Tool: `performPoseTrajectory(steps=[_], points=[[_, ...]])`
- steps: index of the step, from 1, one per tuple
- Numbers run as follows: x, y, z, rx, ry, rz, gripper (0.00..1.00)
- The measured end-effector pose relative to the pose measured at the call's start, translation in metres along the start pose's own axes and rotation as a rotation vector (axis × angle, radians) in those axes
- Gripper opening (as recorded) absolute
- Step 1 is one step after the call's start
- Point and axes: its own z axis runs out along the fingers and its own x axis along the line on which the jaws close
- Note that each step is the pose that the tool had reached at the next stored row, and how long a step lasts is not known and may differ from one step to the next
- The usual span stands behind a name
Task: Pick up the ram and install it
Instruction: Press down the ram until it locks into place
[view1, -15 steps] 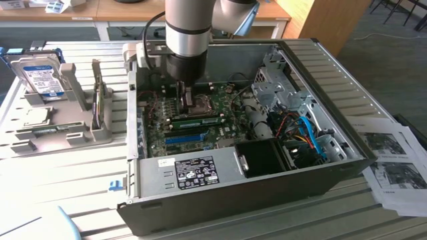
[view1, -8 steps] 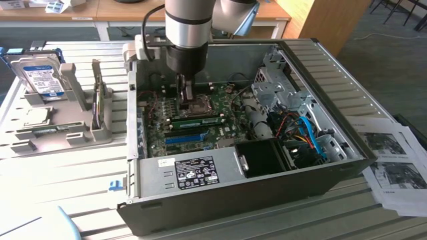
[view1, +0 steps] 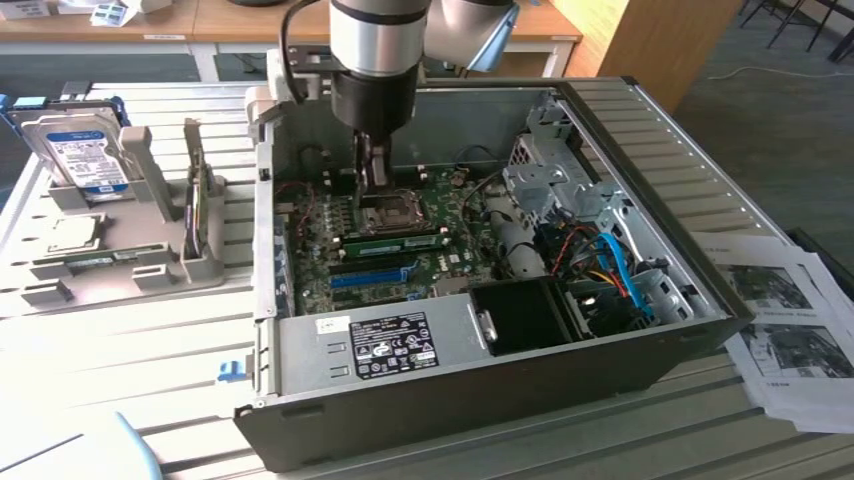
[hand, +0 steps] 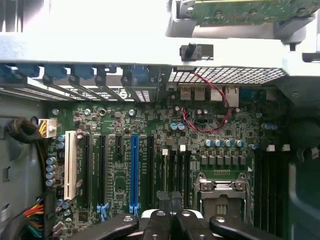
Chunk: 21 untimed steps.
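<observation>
Inside the open case: claw (view1: 372, 180) low over the motherboard (view1: 387, 250).
Exterior view: a ram stick (view1: 391, 241) lies seated just below the claw; installation looks largely done. Wrist view: claw (hand: 170, 216) fingers pressed together, pinching nothing, above dark slots (hand: 176, 167).

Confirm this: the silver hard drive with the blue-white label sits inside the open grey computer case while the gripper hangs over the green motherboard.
One thing is wrong. The silver hard drive stands in a grey plastic holder outside the open grey computer case, on the exterior view's left. The gripper does hang over the green motherboard.
</observation>
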Motion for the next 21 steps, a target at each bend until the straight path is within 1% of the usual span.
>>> performPoseTrajectory(steps=[6, 14, 16, 21], points=[[0.000, 0.0003, -0.0128, 0.0000, 0.0006, 0.000, 0.09], [-0.001, 0.0005, -0.0254, 0.0001, 0.0022, 0.000, 0.09], [-0.001, 0.0006, -0.0274, 0.0000, 0.0025, 0.000, 0.09], [-0.001, 0.0006, -0.0274, 0.0000, 0.0025, 0.000, 0.09]])
